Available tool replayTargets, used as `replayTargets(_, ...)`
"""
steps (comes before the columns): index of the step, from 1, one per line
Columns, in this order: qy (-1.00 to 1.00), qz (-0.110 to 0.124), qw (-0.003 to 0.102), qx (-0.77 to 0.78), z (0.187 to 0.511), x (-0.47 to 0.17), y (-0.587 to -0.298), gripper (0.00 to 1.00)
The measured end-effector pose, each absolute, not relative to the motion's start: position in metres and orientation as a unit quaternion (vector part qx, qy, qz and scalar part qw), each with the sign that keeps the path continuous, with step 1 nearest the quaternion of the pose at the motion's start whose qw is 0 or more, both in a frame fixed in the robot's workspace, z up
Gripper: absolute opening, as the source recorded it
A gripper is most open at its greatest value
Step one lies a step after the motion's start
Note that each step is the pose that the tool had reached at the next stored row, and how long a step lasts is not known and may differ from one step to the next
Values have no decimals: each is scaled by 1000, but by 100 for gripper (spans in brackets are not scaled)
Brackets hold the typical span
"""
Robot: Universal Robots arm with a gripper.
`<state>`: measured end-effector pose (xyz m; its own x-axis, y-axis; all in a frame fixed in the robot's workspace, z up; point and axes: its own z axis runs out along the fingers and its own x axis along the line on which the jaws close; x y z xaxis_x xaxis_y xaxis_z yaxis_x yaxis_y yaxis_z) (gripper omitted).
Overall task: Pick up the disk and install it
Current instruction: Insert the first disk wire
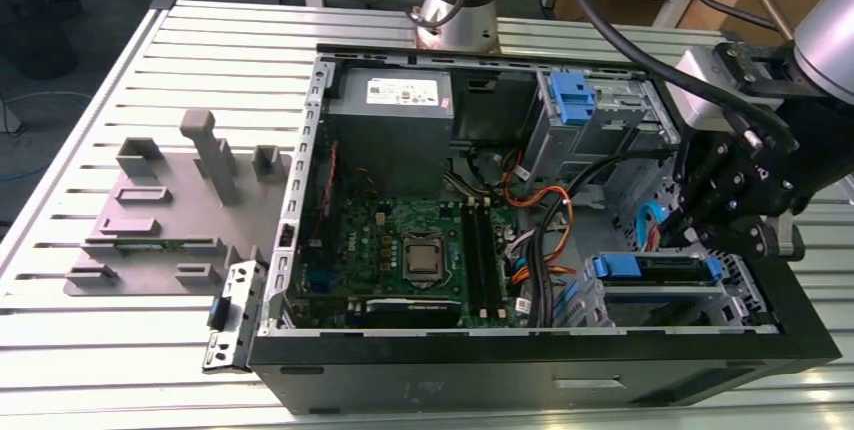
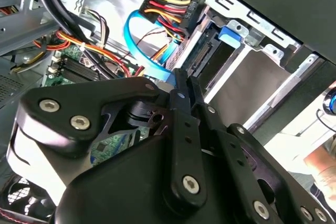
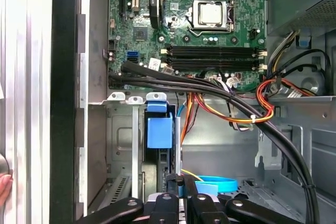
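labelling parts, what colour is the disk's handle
Blue; the disk's handle shows best in the first wrist view

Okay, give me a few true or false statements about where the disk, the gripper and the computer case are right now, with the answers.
1. The disk is inside the computer case. True.
2. The gripper hangs at the exterior view's left, outside the case. False: it is over the case at the exterior view's right, close to the disk.
3. The grey power-supply box lies on the table outside the case. False: it sits inside the case.
4. The case is open, with the motherboard showing. True.
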<state>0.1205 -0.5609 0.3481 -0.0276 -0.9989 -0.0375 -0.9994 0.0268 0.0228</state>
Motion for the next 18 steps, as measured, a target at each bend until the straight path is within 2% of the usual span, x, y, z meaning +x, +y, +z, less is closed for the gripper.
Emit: replayTargets(18,717,21,5,-697,342,121,-566,16)
